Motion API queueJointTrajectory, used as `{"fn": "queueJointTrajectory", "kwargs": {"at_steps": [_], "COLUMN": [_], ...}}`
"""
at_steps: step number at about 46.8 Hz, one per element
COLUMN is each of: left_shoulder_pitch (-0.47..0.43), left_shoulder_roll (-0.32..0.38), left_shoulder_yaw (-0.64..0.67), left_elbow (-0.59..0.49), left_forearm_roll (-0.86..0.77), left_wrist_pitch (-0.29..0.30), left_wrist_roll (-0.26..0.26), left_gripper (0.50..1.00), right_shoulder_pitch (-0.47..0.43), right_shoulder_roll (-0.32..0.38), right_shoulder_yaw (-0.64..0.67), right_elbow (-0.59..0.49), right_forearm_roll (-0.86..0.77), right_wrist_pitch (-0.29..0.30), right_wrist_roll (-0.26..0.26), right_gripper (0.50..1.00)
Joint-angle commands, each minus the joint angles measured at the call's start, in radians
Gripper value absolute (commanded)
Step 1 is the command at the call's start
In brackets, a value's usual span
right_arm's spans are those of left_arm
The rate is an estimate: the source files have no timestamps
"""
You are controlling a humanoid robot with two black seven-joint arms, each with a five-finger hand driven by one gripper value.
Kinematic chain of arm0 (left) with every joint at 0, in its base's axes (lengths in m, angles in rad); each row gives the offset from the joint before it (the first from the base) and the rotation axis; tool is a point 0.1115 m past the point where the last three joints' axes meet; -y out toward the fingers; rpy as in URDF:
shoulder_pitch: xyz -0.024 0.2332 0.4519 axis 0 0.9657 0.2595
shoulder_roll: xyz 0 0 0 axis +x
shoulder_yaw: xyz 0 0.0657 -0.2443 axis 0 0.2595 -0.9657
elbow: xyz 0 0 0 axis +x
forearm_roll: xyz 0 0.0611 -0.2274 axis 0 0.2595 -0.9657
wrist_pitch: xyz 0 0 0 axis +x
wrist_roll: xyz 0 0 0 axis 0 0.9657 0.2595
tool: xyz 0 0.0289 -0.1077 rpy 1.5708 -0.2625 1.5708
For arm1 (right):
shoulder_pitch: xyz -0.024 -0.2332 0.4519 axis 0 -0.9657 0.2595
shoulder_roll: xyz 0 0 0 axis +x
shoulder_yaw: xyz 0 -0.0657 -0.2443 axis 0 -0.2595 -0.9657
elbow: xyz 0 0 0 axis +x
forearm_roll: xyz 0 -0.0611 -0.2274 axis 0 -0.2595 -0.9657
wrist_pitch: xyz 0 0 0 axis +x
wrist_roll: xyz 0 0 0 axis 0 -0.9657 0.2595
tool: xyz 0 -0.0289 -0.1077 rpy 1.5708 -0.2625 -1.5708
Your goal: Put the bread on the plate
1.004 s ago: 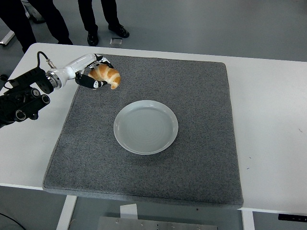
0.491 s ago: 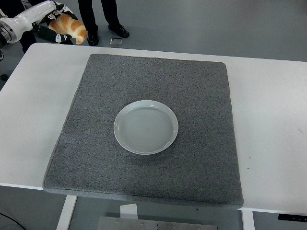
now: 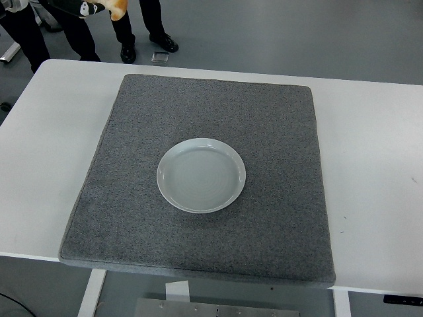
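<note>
Left hand (image 3: 84,6) barely in view at the far left top edge, above and beyond the table's far left corner, mostly cut off by the frame. Dark fingers (image 3: 89,8) curled against the bread (image 3: 118,8), of which only a golden-brown end shows just to their right; grip looks closed on it, though most of the hand is hidden. Bread held high, well apart from the plate (image 3: 201,175). Plate bare, light grey, near the middle of the grey mat (image 3: 205,251) on the white table (image 3: 370,165). Legs and dark shoes of standing persons (image 3: 142,30) on the floor past the far edge.
</note>
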Motion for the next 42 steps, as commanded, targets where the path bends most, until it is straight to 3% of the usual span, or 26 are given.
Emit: {"fn": "queueJointTrajectory", "kwargs": {"at_steps": [1, 7, 21, 33, 42], "left_shoulder_pitch": [0.002, -0.006, -0.006, 0.002, 0.004], "left_shoulder_roll": [-0.059, -0.122, -0.122, -0.064, -0.001], "left_shoulder_yaw": [0.001, 0.001, 0.004, 0.098, 0.211], "left_elbow": [-0.006, -0.02, -0.258, -0.451, -0.595], "left_forearm_roll": [0.004, 0.005, 0.01, 0.04, 0.088], "left_wrist_pitch": [0.003, 0.005, 0.01, 0.049, 0.144], "left_wrist_roll": [0.001, 0.001, 0.002, 0.001, -0.002], "left_gripper": [0.5, 0.5, 0.5, 0.5, 0.5], "right_shoulder_pitch": [0.0, 0.0, 0.0, 0.0, 0.0], "right_shoulder_roll": [0.0, 0.0, 0.0, 0.0, 0.0], "right_shoulder_yaw": [0.0, 0.0, 0.0, 0.0, 0.0], "right_elbow": [0.0, 0.0, 0.0, 0.0, 0.0], "right_forearm_roll": [0.0, 0.0, 0.0, 0.0, 0.0], "right_wrist_pitch": [0.0, -0.001, 0.0, 0.0, -0.001], "right_wrist_roll": [0.001, 0.001, 0.001, -0.001, 0.001], "right_gripper": [0.952, 0.952, 0.952, 0.952, 0.952]}}
